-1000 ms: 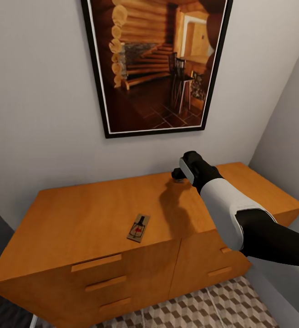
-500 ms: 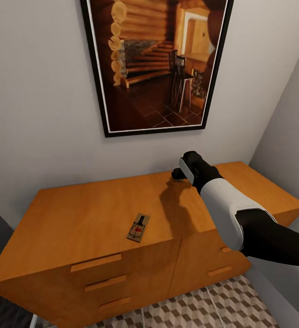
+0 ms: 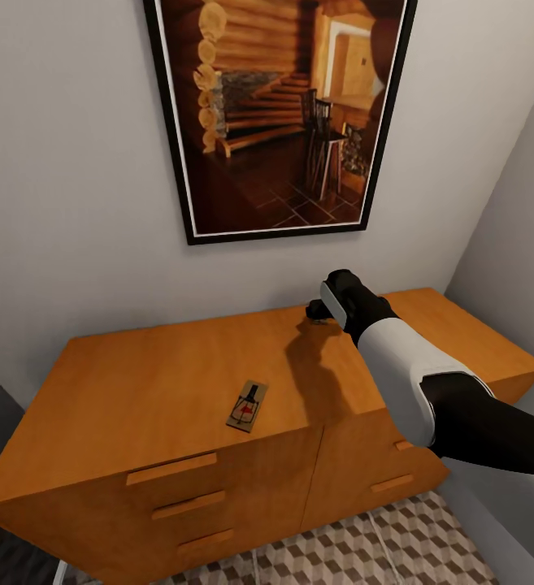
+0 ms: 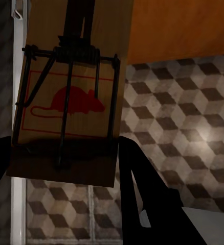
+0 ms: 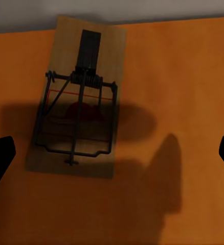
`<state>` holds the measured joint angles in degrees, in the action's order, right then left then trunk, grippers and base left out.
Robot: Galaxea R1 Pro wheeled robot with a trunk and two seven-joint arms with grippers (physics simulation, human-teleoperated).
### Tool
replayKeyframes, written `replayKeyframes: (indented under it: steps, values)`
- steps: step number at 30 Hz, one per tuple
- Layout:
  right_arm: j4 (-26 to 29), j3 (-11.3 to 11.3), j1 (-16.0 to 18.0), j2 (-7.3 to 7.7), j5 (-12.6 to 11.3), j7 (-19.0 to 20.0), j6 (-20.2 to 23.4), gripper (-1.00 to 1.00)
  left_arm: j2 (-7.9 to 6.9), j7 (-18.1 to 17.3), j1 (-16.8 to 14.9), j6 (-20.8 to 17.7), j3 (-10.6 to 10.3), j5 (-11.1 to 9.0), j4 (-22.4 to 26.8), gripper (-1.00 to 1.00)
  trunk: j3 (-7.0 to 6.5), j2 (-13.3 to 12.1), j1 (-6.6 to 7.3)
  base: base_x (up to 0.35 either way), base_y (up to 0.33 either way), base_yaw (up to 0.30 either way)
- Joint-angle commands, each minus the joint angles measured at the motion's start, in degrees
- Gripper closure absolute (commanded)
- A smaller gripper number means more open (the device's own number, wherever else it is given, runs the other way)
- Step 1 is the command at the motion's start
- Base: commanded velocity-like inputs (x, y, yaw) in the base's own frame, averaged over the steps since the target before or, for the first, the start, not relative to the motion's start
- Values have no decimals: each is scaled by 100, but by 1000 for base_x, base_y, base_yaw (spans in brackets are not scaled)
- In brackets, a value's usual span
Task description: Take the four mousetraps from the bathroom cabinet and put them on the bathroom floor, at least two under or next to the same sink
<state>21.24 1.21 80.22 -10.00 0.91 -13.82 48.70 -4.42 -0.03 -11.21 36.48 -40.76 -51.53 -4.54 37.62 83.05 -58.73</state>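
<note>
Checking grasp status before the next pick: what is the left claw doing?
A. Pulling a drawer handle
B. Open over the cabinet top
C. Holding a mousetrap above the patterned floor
C: in the left wrist view the left claw grips a mousetrap, with the bathroom floor behind it.

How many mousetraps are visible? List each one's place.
3. One mousetrap near the cabinet front edge, another under the right gripper, a third in the left jaws. More may be hidden.

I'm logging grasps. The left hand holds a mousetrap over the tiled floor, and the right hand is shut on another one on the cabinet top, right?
Not quite. In the right wrist view the right hand is open, its fingertips apart, above the mousetrap on the cabinet. The left hand does hold a mousetrap over the floor.
</note>
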Motion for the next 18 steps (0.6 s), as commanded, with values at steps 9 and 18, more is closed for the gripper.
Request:
replayKeyframes:
  steps: [9,18]
  values:
    - [3,11,3,0,3,4,20,-100,3,30,-4,17,-40,-1,-12,100,5,3,0,0,0,0]
    - [3,11,3,0,-2,88,17,-100,3,30,-4,17,-42,-1,-12,100,5,3,0,0,0,0]
